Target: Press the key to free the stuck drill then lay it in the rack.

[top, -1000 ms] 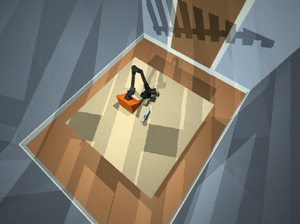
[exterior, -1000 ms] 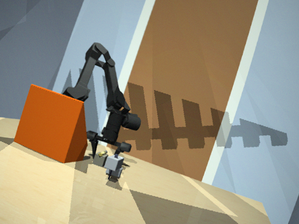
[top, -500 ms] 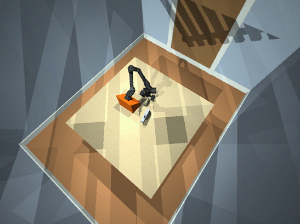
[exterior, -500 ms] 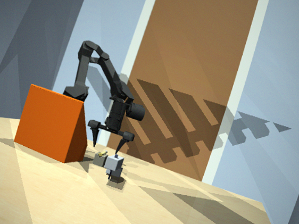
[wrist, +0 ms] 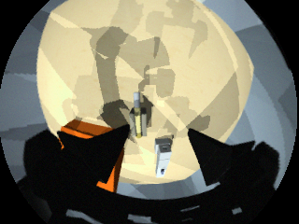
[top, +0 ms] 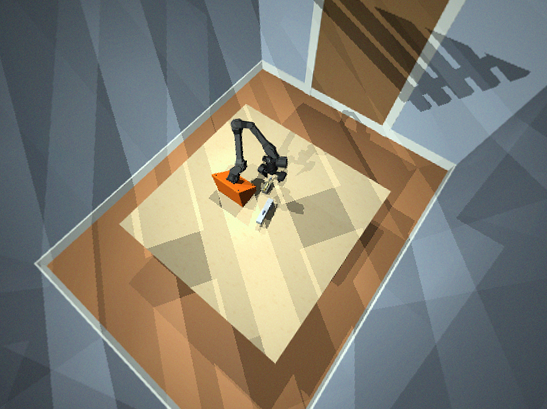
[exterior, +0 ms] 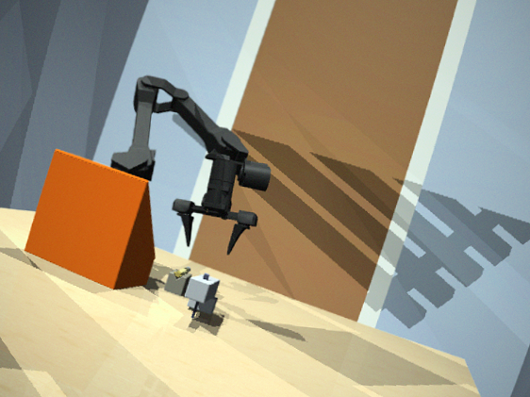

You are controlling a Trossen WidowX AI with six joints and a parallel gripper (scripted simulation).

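The pincer (exterior: 210,235) stood fully open and empty, suspended well above the tabletop (exterior: 285,374), its two fingers pointing straight down. Directly below and a little toward the orange block (exterior: 86,223) sat a small grey holder (exterior: 176,282) with a yellow-tipped part, judged to be the drill (exterior: 180,272), resting in its top. Just beside the holder, on the side away from the orange block, stood a white box-like fixture (exterior: 201,289) with a small dark stub (exterior: 206,276) on top; which of these pieces is the key and which the rack cannot be told.

Progress, as judged: the drill appeared to lie already in the grey holder while the pincer hung free above it, consistent with the final step being done or nearly done. Whether the drill was seated properly cannot be confirmed at this scale.

Clearance: the orange block stood near the holder and was the only tall obstacle. On the side away from the orange block the tabletop extended far to its edge, leaving ample room for withdrawal upward or outward.
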